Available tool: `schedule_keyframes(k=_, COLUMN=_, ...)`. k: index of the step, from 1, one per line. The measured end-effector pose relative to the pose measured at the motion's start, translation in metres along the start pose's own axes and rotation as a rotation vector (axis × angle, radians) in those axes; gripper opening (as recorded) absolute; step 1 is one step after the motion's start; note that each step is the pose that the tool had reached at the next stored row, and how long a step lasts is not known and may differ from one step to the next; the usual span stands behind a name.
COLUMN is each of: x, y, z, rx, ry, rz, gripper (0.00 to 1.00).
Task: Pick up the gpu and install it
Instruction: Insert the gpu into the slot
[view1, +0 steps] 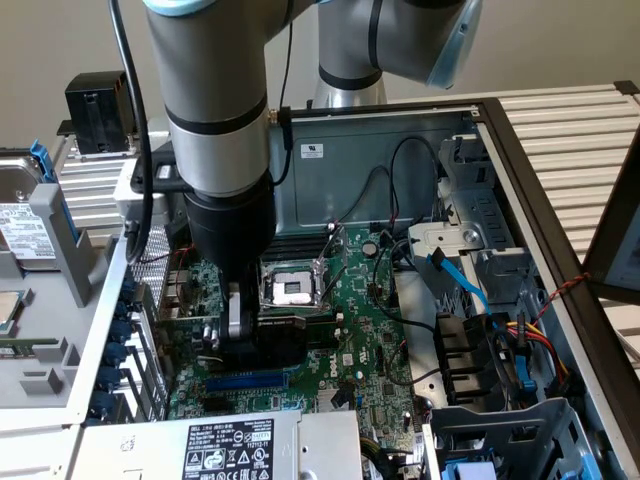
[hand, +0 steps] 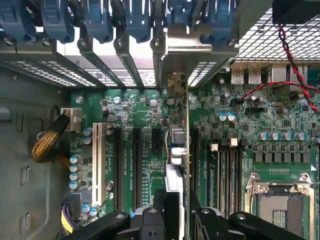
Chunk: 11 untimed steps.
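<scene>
Standing on edge over the large green motherboard (hand: 145, 115), the small green, black-shrouded gpu (view1: 285, 338) is clamped in the black gripper (hand: 174, 215).

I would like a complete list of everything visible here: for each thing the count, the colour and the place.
gpu: one, black shroud on green board, upright over the motherboard's slots.
motherboard: one, green, flat inside the case.
processor socket: one, silver frame, beside the gpu.
power supply: one, grey with labels, exterior view's lower edge.
cables: several, blue, black, red, yellow, exterior view's right.
case: one, grey metal, open.
arm: one, grey and black, above the board; jaws closed on the gpu.
</scene>
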<state>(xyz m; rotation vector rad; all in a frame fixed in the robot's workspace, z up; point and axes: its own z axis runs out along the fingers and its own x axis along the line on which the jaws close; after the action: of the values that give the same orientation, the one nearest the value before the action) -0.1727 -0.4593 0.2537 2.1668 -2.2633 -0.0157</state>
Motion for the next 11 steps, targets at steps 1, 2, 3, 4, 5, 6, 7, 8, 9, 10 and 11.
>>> schedule_keyframes(k=1, x=0.0003, y=0.0, z=0.0, rx=0.0, ry=-0.0001, rz=0.0, gripper=0.28)
schedule_keyframes(k=2, x=0.0003, y=0.0, z=0.0001, rx=0.0, ry=-0.0004, rz=0.0, gripper=0.28)
schedule_keyframes(k=3, x=0.0003, y=0.0, z=0.0001, rx=0.0, ry=-0.0008, rz=0.0, gripper=0.28)
schedule_keyframes(k=4, x=0.0004, y=-0.0001, z=0.0, rx=0.0, ry=-0.0011, rz=0.0, gripper=0.28)
schedule_keyframes(k=5, x=0.0008, y=-0.0001, z=0.0001, rx=-0.0001, ry=-0.0015, rz=0.001, gripper=0.28)
schedule_keyframes(k=6, x=0.0015, y=-0.0002, z=0.0001, rx=0.0, ry=-0.0017, rz=0.002, gripper=0.28)
schedule_keyframes(k=7, x=0.0021, y=-0.0001, z=0.0001, rx=0.0, ry=-0.0018, rz=0.003, gripper=0.28)
schedule_keyframes(k=8, x=0.0021, y=-0.0001, z=0.0002, rx=0.0002, ry=-0.002, rz=0.005, gripper=0.28)
schedule_keyframes(k=9, x=0.0021, y=-0.0001, z=0.0004, rx=0.0009, ry=-0.002, rz=0.007, gripper=0.28)
schedule_keyframes(k=10, x=0.0022, y=-0.0001, z=0.0005, rx=0.0022, ry=-0.0022, rz=0.008, gripper=0.28)
schedule_keyframes(k=11, x=0.0022, y=0.0, z=0.0006, rx=0.0036, ry=-0.0023, rz=0.01, gripper=0.28)
